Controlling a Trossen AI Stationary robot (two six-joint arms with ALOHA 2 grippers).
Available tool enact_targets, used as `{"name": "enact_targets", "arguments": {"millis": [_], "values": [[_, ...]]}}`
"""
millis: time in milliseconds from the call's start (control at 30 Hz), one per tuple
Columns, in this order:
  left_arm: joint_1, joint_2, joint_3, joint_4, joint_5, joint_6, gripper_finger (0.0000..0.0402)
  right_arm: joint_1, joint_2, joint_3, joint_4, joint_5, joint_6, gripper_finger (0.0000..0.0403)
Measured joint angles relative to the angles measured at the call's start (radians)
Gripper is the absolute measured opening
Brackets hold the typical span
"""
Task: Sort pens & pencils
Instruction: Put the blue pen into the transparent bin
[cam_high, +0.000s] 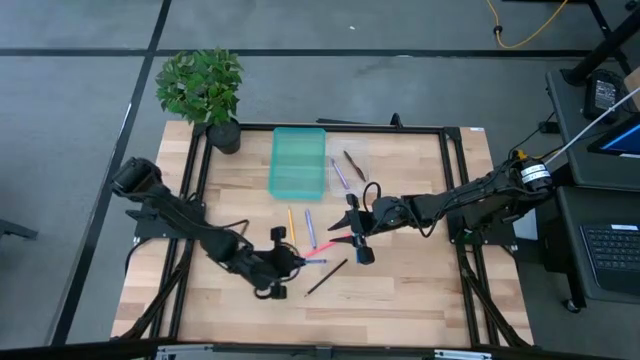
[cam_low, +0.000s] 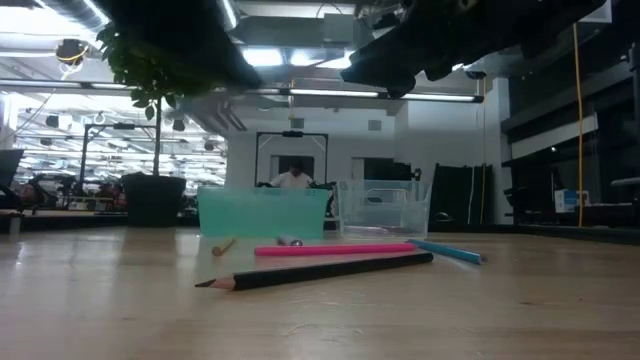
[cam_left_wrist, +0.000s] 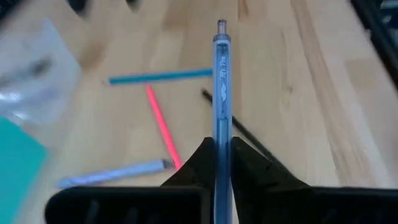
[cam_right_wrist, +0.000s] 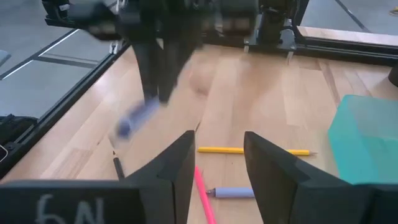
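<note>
- Left gripper (cam_high: 279, 262) is over the near-centre of the table (cam_high: 400, 290), its fingers clenched on a blue pen (cam_left_wrist: 221, 106). In the left wrist view the pen sticks straight out between the two dark fingers (cam_left_wrist: 193, 167), clear of the wood below.
- Right gripper (cam_high: 356, 232) hangs over the middle of the table, just right of the loose sticks. Its jaws are spread with nothing between them; bare table and a pink stick show through the gap in the right wrist view.
- Pink-red stick (cam_high: 331, 242) lies flat on the table between the two grippers, at a slant.
- Black pencil (cam_high: 327, 276) lies nearest the front edge, tilted, apart from the pink one; the low view shows its sharpened tip pointing left.
- Teal-blue stick (cam_low: 446, 251) lies on the table to the right of the pink one in the low view, its end beside the black pencil's end.
- Yellow pencil (cam_high: 291, 222) and a pale purple pen (cam_high: 309, 224) lie side by side just in front of the teal tray (cam_high: 298, 160).
- Clear tray (cam_high: 350, 162), right of the teal tray, holds what appear to be two sticks, one purple and one dark; its contents are hard to make out.
- Potted plant (cam_high: 204, 90) stands at the far-left corner of the table.
</note>
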Motion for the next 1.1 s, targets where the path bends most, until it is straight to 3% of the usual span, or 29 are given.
{"name": "enact_targets", "arguments": {"millis": [133,233,467,633,800,1100], "values": [[-0.036,-0.078,-0.019,-0.025,-0.122,0.032,0.0022,0.0,0.0,0.0,0.004,0.0,0.004,0.0139],[-0.04,-0.146,-0.076,-0.007,-0.155,0.039,0.0022,0.0,0.0,0.0,0.016,0.0,0.004,0.0139],[0.0,-0.287,-0.309,0.297,-0.158,0.153,0.0022,0.009,0.0,0.0,0.025,0.001,-0.002,0.0139],[0.068,-0.366,-0.497,0.647,-0.06,0.291,0.0022,0.019,0.0,0.0,0.065,0.104,-0.055,0.0135],[0.173,-0.374,-0.632,0.926,0.09,0.361,0.0022,0.017,0.0,-0.005,0.147,0.116,-0.107,0.0119],[0.363,-0.37,-0.647,0.999,0.364,0.371,0.0022,-0.049,0.0,-0.097,0.372,0.132,-0.048,0.0111]]}}
